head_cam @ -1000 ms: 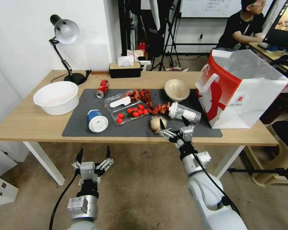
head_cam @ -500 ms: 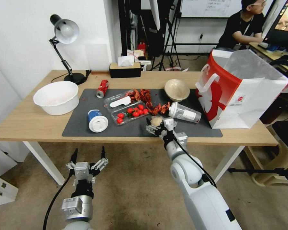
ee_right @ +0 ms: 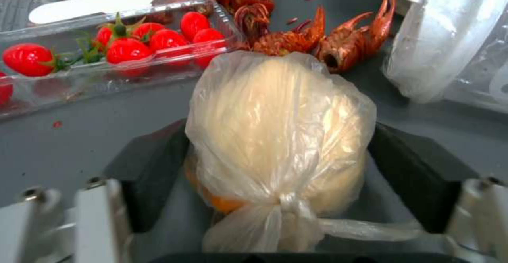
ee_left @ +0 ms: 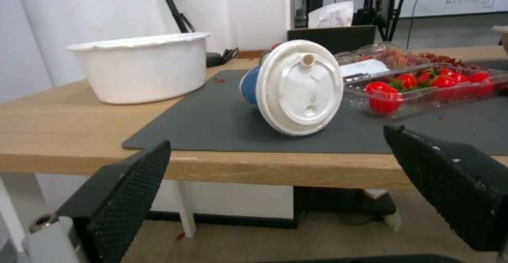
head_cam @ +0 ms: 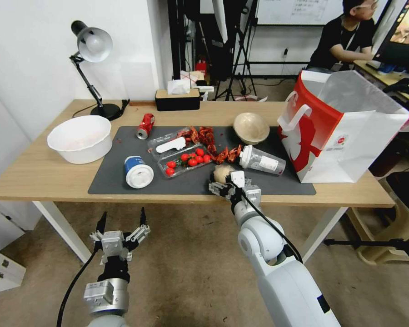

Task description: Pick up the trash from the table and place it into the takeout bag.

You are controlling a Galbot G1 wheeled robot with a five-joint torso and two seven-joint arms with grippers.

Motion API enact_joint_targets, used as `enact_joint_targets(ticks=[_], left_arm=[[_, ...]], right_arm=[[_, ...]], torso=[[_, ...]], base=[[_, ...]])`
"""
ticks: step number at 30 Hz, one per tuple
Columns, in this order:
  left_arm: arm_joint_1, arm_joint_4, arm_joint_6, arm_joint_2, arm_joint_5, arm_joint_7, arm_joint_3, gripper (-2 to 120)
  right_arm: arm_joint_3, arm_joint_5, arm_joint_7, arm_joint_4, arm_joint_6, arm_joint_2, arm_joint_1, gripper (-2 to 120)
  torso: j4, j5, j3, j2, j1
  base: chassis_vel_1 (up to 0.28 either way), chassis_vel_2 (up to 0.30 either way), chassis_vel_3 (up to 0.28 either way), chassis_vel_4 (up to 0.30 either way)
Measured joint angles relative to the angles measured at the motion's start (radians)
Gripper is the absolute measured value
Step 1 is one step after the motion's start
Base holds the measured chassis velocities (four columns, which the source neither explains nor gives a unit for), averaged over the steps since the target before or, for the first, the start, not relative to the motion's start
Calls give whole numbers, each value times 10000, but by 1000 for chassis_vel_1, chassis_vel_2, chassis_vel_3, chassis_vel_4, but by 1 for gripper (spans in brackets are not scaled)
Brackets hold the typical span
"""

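One wrapped ball (ee_right: pixel 275 136) between right gripper (ee_right: pixel 275 164) pads, not yet clamped, on mat (ee_right: pixel 85 144)

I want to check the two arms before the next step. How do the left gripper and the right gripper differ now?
The right gripper is at the table's near edge, its fingers on both sides of the plastic-wrapped ball. The left gripper is in front of the table's near edge, about level with the tabletop, open and holding nothing. Both point toward the table.
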Motion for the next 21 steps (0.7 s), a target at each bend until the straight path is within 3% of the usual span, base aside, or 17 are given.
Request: enact_joint_targets(ticks=[6,8,14,16,18,21], left_arm=[[15,-12,0,3,28,-6,-8,100],[30,-48,-4,-2,41,-8,-8,100],[76,-66,-88,-27,67,-10,11,100],[109,-76,-128,-33,71,-11,35,100],[110,-77,-129,-33,72,-11,35,100],[152,-151,-143,-33,76,-13,39,100]], right_arm=[[51,133,-14,11,18,-32,-14,65],[62,149,-42,11,166,-49,-23,51],[99,164,-67,85,276,-147,-89,32],[120,267,-78,393,274,-278,-170,23],[120,267,-78,393,274,-278,-170,23],[321,316,-305,1336,717,-710,-210,13]], torso=[[0,0,0,0,0],[0,0,0,0,0],[0,1,0,0,0],[0,2,0,0,0],[0,2,0,0,0],[1,1,0,0,0]], base=[[0,0,0,0],[0,0,0,0],[0,0,0,0],[0,0,0,0],[0,0,0,0],[0,0,0,0]])
